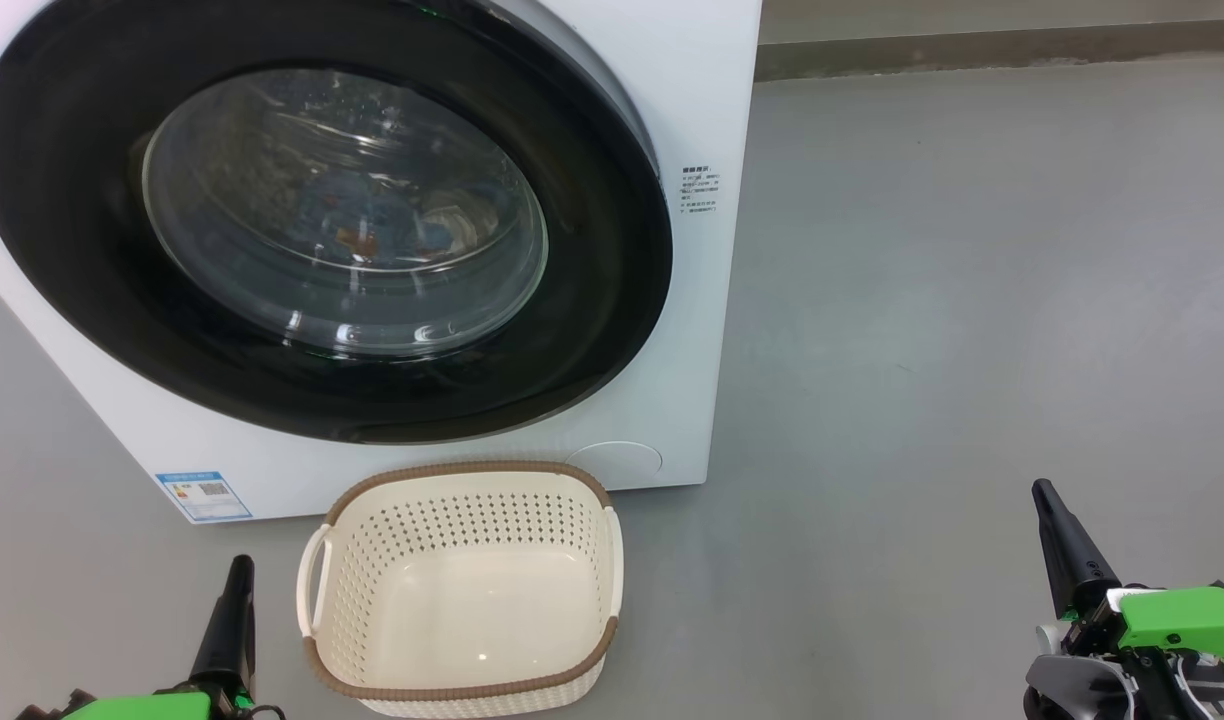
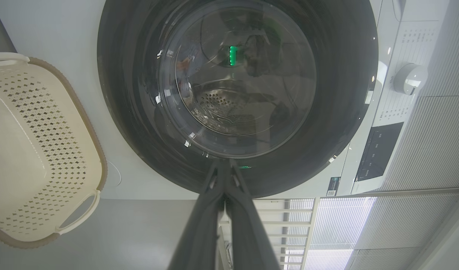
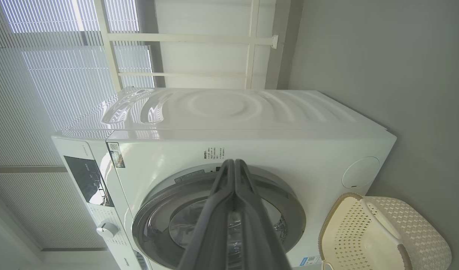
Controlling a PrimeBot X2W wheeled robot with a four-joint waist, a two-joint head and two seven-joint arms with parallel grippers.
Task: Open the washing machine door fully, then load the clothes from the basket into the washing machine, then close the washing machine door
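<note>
The left gripper [image 2: 224, 165] has its two dark fingers pressed together at the tips and holds nothing; it hangs low over the floor [image 1: 972, 300], near the left side of the basket [image 1: 472, 468], and its own camera looks right at the big round door; the right gripper [image 3: 234, 162] is pinched closed too, with nothing in it, and in the head view it sits well off to the right of the basket, above bare floor; the washing machine door [image 1: 592, 300] lies flat against the front of the washing machine [image 1: 702, 100], so it looks closed; through the glass bowl you can see the clothes [image 1: 372, 228], bits of blue and orange with a cream part, lying inside the drum; the basket has nothing in it, just its pale bottom, and it stands on the floor right by the bottom front edge of the machine, below the door; so I think all three jobs are done: the clothes are in, the basket is bare, the door is closed; the one thing I can't be sure of is whether the door has clicked tight; nothing seems left to do.
</note>
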